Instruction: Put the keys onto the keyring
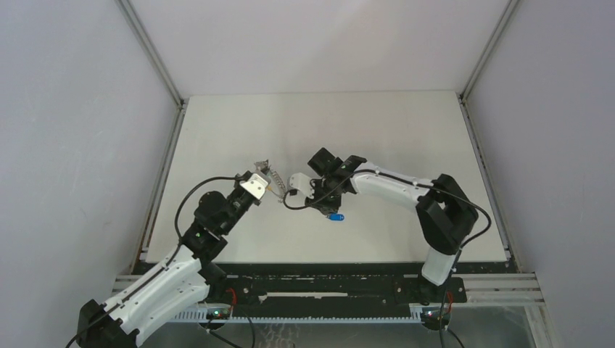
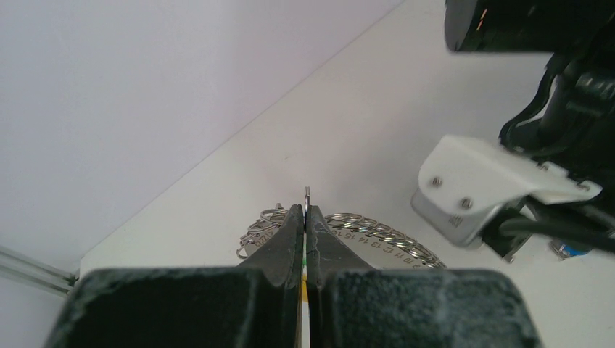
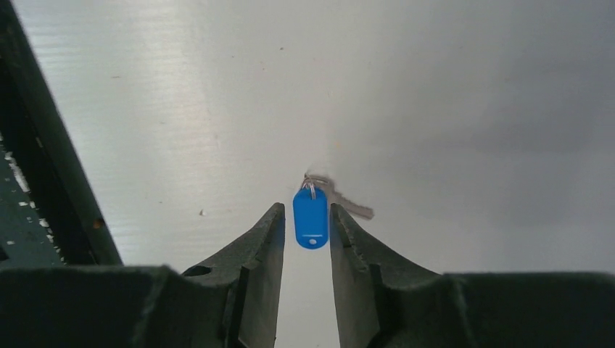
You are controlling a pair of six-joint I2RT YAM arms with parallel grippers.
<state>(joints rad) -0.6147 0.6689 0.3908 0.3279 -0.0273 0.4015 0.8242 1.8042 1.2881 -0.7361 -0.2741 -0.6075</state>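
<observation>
Left claw (image 2: 304,210) is pressed tight on the keyring (image 2: 307,194). The ring is edge-on, with a sliver poking out past the tips and a bit of yellow showing between the fingers. Its chain (image 2: 377,235) spills out just beyond them.

Right claw (image 3: 305,212) is spread and pointing down at the tabletop (image 1: 362,130). The blue key (image 1: 335,217) sits in the gap, touching neither finger as far as I can tell. It looks to be lying loose, a little right of the ring and nearer.

So honestly, not far along imo. The ring is held steady, which is the prep bit, but the blue key isn't on it. Only the blue key is left to thread, and it needs a proper pick-up first.
</observation>
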